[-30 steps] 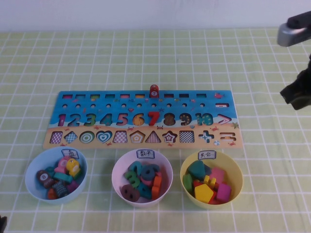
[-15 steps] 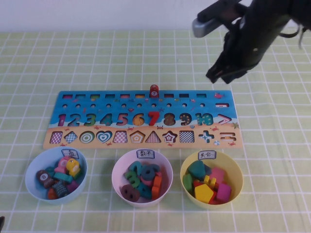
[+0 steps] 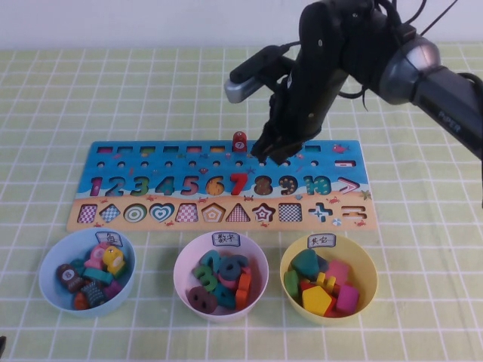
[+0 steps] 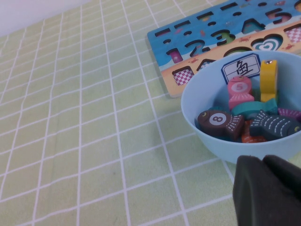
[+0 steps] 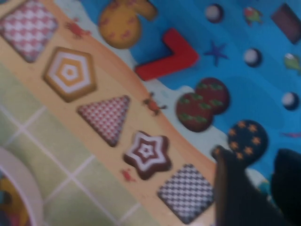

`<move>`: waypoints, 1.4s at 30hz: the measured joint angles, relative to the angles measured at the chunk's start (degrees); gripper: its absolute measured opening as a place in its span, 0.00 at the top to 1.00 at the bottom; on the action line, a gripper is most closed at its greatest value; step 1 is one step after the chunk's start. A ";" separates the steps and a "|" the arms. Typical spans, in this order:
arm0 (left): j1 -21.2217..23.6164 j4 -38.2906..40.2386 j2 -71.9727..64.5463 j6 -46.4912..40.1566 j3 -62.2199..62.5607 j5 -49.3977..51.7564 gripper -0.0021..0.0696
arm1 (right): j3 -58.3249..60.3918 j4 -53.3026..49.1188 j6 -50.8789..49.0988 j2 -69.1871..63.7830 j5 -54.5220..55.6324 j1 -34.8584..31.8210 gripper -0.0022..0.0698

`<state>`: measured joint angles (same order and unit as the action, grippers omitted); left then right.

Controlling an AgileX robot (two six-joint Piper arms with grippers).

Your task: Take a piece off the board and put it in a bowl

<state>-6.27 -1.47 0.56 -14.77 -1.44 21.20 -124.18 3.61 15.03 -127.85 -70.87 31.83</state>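
the right gripper hovers, fingers parted and empty, over the upper middle of the board, just up and right of the red 7 piece seated in its cutout at frame centre. the left gripper sits at the lower left beside the blue bowl; whether it is clenched cannot be told. the 7 looks light, stiff and smooth, best pinched across its stem, bound for the pinkish-white bowl.

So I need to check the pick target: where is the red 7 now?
High view: the red 7 sits in the board, middle of the numeral row, between the 6 and 8; the right gripper hovers just above-right.
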 joint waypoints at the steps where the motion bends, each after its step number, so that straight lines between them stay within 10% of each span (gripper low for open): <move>1: 0.00 0.00 0.00 0.00 0.00 0.00 0.98 | -0.12 0.69 0.41 -0.23 0.00 0.12 0.73; 8: 0.00 0.00 0.00 0.00 0.00 0.00 0.98 | -0.38 6.33 4.25 -1.79 3.97 0.35 0.23; 42: 0.00 -0.13 0.00 0.00 0.00 0.00 0.98 | -0.47 4.61 7.61 -9.93 14.22 2.47 0.28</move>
<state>-6.27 -1.60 0.56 -14.77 -1.44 21.20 -124.64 8.22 22.64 -137.79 -56.66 34.30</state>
